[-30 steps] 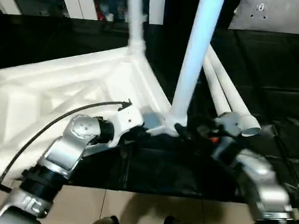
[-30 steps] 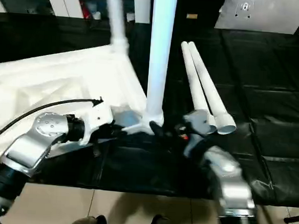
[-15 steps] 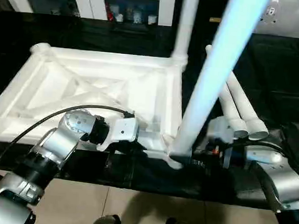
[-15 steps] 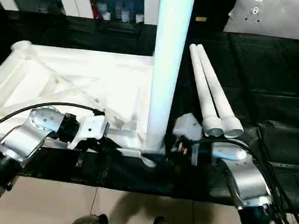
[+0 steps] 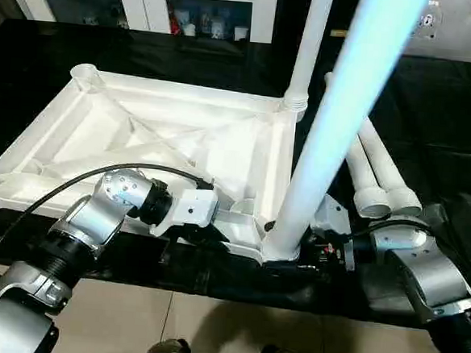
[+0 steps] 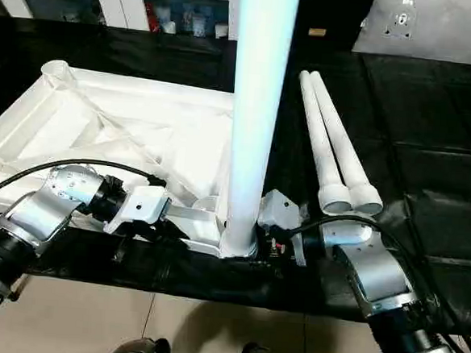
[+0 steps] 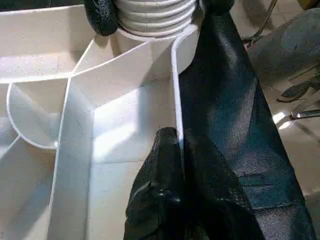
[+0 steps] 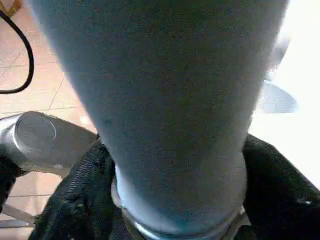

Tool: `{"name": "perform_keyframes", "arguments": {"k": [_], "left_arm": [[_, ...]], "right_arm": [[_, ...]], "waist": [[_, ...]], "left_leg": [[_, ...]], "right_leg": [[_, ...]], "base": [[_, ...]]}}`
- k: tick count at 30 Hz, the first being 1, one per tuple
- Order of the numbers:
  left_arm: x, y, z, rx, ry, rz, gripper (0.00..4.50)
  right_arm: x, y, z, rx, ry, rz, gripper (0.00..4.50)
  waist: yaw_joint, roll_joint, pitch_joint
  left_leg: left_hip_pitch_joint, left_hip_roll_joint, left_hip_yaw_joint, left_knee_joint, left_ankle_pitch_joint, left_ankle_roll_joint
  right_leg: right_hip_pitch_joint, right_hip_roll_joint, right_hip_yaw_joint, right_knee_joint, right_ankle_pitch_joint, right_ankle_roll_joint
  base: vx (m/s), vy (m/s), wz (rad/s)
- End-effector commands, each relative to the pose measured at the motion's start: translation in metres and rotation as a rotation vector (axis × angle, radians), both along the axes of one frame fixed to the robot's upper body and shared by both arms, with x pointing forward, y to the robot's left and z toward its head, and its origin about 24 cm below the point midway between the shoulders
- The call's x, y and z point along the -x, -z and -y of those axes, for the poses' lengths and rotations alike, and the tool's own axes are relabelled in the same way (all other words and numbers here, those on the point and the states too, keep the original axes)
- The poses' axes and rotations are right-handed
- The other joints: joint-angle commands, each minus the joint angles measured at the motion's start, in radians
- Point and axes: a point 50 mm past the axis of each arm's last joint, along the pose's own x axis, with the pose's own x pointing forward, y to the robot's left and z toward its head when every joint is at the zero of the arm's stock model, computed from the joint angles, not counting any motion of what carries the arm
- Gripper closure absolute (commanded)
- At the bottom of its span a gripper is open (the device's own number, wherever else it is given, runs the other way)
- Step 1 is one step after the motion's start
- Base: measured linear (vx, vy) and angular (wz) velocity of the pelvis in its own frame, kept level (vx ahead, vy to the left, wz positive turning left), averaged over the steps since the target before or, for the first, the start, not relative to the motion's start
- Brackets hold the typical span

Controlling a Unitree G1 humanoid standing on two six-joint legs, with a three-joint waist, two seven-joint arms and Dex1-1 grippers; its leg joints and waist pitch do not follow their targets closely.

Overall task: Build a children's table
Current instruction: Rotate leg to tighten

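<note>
We see the white table top (image 5: 153, 142) lying ribbed underside up; two legs (image 5: 329, 134) stand upright in corner sockets; two spare legs (image 6: 334, 155) lie beside it.

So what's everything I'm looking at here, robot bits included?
Table top: one, white, upside down on the black mat, ribbed underside up.
Standing legs: two, white; one in the near corner socket, one in the far corner socket.
Loose legs: two, white, lying side by side on the mat beside the top.
Mat: black, covering the worktable under the parts.
Cabinet: white with glass doors, at the back.
Left gripper: black jaws shut on the top's near rim.
Right gripper: black jaws around the base of the near leg.
Forearms: two, silver, at the near edge.
</note>
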Motion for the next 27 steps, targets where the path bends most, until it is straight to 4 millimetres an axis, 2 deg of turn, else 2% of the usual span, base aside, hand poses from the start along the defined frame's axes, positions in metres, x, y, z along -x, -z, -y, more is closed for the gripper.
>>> {"name": "perform_keyframes", "arguments": {"k": [1,4,6,10,13,14,16,17,18,19,20,21,22,23,25,26,27], "left_arm": [[0.007,0.013,-0.001,-0.096,0.070,-0.042,4.50],[0.007,0.013,-0.003,-0.096,0.065,-0.048,4.50],[0.007,0.014,-0.004,-0.090,0.054,-0.061,4.50],[0.007,0.015,-0.005,-0.063,0.016,-0.082,4.50],[0.004,0.013,-0.003,-0.002,-0.098,-0.079,4.50],[0.003,0.012,-0.003,0.011,-0.128,-0.076,4.50],[-0.001,0.007,0.004,0.108,-0.283,-0.068,4.50],[-0.002,0.005,0.008,0.141,-0.340,-0.064,4.50],[-0.003,0.005,0.008,0.144,-0.345,-0.063,4.50],[-0.003,0.004,0.009,0.155,-0.368,-0.060,4.50],[-0.005,0.002,0.014,0.187,-0.435,-0.048,4.50],[-0.006,0.000,0.019,0.222,-0.515,-0.038,4.50],[-0.008,-0.002,0.024,0.255,-0.594,-0.029,4.50],[-0.008,-0.002,0.026,0.264,-0.617,-0.028,4.50],[-0.008,-0.004,0.031,0.287,-0.687,-0.022,4.50],[-0.009,-0.007,0.039,0.310,-0.794,0.001,4.50],[-0.009,-0.008,0.043,0.320,-0.826,0.009,4.50]], "right_arm": [[0.002,0.001,-0.002,0.007,-0.044,-0.016,1.54],[0.004,0.003,-0.002,-0.003,-0.046,-0.037,1.67],[0.006,0.005,-0.003,-0.017,-0.042,-0.059,1.71],[0.010,0.009,-0.005,-0.057,-0.019,-0.113,1.73],[0.013,0.018,-0.013,-0.143,0.110,-0.162,1.73],[0.014,0.020,-0.015,-0.160,0.142,-0.170,1.73],[0.011,0.030,-0.028,-0.198,0.306,-0.166,1.73],[0.010,0.033,-0.034,-0.217,0.368,-0.168,1.73],[0.009,0.033,-0.034,-0.218,0.373,-0.168,1.73],[0.009,0.034,-0.036,-0.228,0.398,-0.172,1.73],[0.005,0.035,-0.044,-0.256,0.472,-0.173,1.73],[0.001,0.036,-0.052,-0.285,0.549,-0.181,1.73],[-0.004,0.037,-0.060,-0.306,0.631,-0.179,1.73],[-0.005,0.037,-0.063,-0.310,0.657,-0.178,1.73],[-0.010,0.038,-0.069,-0.326,0.736,-0.186,1.73],[-0.018,0.037,-0.077,-0.337,0.854,-0.185,1.73],[-0.021,0.037,-0.080,-0.340,0.898,-0.185,1.73]], "waist": [[-0.002,-0.012,-0.073],[-0.003,-0.012,-0.072],[-0.002,-0.009,-0.072],[-0.001,-0.010,-0.072],[-0.001,-0.007,-0.069],[-0.003,-0.006,-0.065],[-0.013,-0.006,-0.052],[-0.015,-0.008,-0.051],[-0.021,-0.008,-0.045],[-0.025,-0.007,-0.042],[-0.034,-0.006,-0.038],[-0.044,-0.003,-0.037],[-0.051,-0.004,-0.039],[-0.056,-0.003,-0.041],[-0.066,-0.002,-0.039],[-0.074,-0.002,-0.042],[-0.080,-0.003,-0.039]], "left_leg": [[0.003,0.053,-0.011,-0.054,-0.103,0.125],[0.004,0.054,-0.012,-0.055,-0.112,0.116],[0.003,0.054,-0.012,-0.055,-0.107,0.117],[0.002,0.054,-0.011,-0.055,-0.101,0.122],[0.002,0.054,-0.012,-0.057,-0.119,0.116],[0.003,0.057,-0.013,-0.061,-0.133,0.103],[0.008,0.052,-0.014,-0.070,-0.217,0.059],[0.007,0.049,-0.017,-0.069,-0.225,0.048],[0.010,0.046,-0.020,-0.073,-0.255,0.035],[0.011,0.044,-0.022,-0.074,-0.267,0.029],[0.010,0.042,-0.027,-0.079,-0.293,0.023],[0.010,0.046,-0.030,-0.082,-0.314,0.012],[0.011,0.043,-0.034,-0.083,-0.327,0.008],[0.011,0.045,-0.035,-0.083,-0.325,0.003],[0.012,0.043,-0.035,-0.084,-0.333,0.014],[0.013,0.048,-0.034,-0.084,-0.324,0.011],[0.013,0.045,-0.033,-0.084,-0.325,0.016]], "right_leg": [[0.067,-0.083,0.055,-0.061,-0.176,-0.239],[0.066,-0.083,0.056,-0.062,-0.190,-0.234],[0.066,-0.083,0.056,-0.061,-0.179,-0.237],[0.067,-0.083,0.056,-0.060,-0.159,-0.243],[0.065,-0.083,0.054,-0.066,-0.201,-0.235],[0.062,-0.085,0.055,-0.068,-0.227,-0.232],[0.056,-0.088,0.054,-0.088,-0.406,-0.190],[0.058,-0.089,0.053,-0.089,-0.446,-0.175],[0.054,-0.089,0.052,-0.101,-0.545,-0.139],[0.052,-0.089,0.051,-0.106,-0.585,-0.123],[0.052,-0.089,0.048,-0.113,-0.644,-0.093],[0.051,-0.090,0.046,-0.113,-0.650,-0.087],[0.052,-0.091,0.041,-0.118,-0.658,-0.079],[0.052,-0.091,0.042,-0.115,-0.639,-0.082],[0.048,-0.088,0.042,-0.120,-0.625,-0.082],[0.046,-0.089,0.047,-0.115,-0.579,-0.102],[0.044,-0.085,0.047,-0.115,-0.564,-0.110]], "base": [[0.000,0.000,0.00],[0.000,0.000,0.00],[0.000,0.000,0.00],[0.000,0.000,0.00],[0.000,0.000,0.00],[0.000,0.000,0.00],[0.000,0.000,0.00],[0.000,0.000,0.00],[0.000,0.000,0.00],[0.000,0.000,0.00],[0.000,0.000,0.00],[0.000,0.000,0.00],[0.000,0.000,0.00],[0.000,0.000,0.00],[0.000,0.000,0.00],[0.000,0.000,0.00],[0.000,0.000,0.00]]}}
